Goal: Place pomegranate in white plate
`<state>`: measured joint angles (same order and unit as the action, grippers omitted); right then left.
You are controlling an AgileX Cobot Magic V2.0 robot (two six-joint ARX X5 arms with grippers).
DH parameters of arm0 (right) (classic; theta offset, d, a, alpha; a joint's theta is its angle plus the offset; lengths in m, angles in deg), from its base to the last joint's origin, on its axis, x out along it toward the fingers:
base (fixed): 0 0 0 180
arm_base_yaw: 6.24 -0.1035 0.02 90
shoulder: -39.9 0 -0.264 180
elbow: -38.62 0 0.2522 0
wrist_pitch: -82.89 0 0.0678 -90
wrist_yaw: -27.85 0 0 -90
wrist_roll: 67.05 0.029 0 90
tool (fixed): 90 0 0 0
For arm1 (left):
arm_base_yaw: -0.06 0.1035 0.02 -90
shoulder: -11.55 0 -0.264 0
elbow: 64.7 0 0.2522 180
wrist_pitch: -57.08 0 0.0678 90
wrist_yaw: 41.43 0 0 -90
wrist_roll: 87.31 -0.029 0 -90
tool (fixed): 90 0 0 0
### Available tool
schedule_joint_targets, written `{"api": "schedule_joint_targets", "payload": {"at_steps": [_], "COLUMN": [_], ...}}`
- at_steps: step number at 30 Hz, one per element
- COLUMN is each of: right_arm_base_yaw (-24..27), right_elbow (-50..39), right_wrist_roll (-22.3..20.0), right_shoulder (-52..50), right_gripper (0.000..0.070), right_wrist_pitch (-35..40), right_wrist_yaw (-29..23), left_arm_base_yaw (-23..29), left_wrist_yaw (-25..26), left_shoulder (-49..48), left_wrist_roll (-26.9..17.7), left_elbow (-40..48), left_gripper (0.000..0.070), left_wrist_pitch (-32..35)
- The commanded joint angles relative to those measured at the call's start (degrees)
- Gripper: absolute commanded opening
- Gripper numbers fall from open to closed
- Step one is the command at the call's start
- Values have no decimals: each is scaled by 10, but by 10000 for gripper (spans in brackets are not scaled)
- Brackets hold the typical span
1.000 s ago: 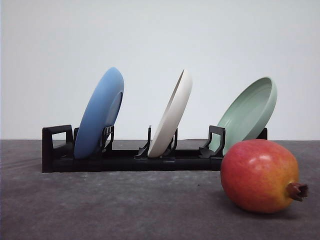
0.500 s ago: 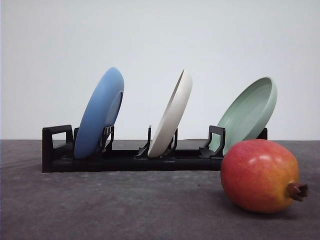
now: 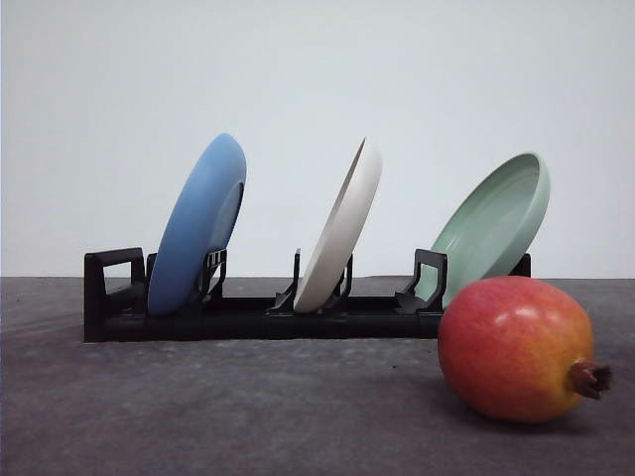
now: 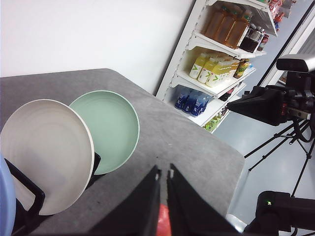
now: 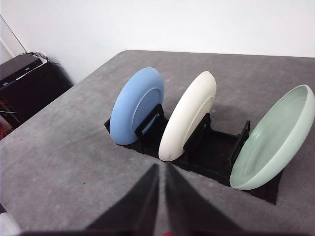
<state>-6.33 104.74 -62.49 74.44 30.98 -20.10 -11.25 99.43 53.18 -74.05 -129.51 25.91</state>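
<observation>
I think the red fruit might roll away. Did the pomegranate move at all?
No. The pomegranate sits in the same spot as before, just in front of the right end of the black rack, below the pale green plate.

The left gripper has 2 flat, matte black fingers tapering to narrow tips. The right gripper looks the same.

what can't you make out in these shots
- Pomegranate: in the left wrist view just a red sliver behind the left gripper fingers.
- Blue plate: cut off by the left wrist view's edge.
- Green plate: lower rim hidden by the pomegranate, front view.
- Right gripper: base cut off by the frame edge.
</observation>
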Motion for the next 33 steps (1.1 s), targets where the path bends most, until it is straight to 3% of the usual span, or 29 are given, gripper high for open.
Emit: {"api": "schedule_joint_targets", "payload": {"at_steps": [1,3,5,7,8,15,24,33], "right_arm_base_yaw": [-4,-7,-10,-12,-13,-13,-13,-13], "right_elbow": [8,8,8,8,8,8,8,8], "right_wrist_roll": [-1,-1,-1,-1,-1,-1,0,-1], "right_shoulder": [2,2,2,2,2,2,2,2], "right_gripper": [183,326,464,544,563,564,564,564], "right_wrist_pitch": [4,5,6,9,11,18,31,30], "right_wrist_yaw": [-3,-3,-3,-3,-3,-3,-3,-3], "left_arm_base_yaw": [-1,-1,-1,-1,-1,-17,-103,-220], "left_wrist_yaw": [-3,-5,-5,-5,-5,-17,-138,-273], "left_shoulder": [5,8,14,19,22,60,195,400], "left_wrist_roll": [-6,-6,-6,-6,-6,-6,-17,-65], "left_elbow": [-10,-10,-10,-10,-10,-10,-44,-212], "left_gripper": [129,285,495,653,679,666,666,666], "left_wrist_pitch": [5,3,2,1,1,3,30,-30]}}
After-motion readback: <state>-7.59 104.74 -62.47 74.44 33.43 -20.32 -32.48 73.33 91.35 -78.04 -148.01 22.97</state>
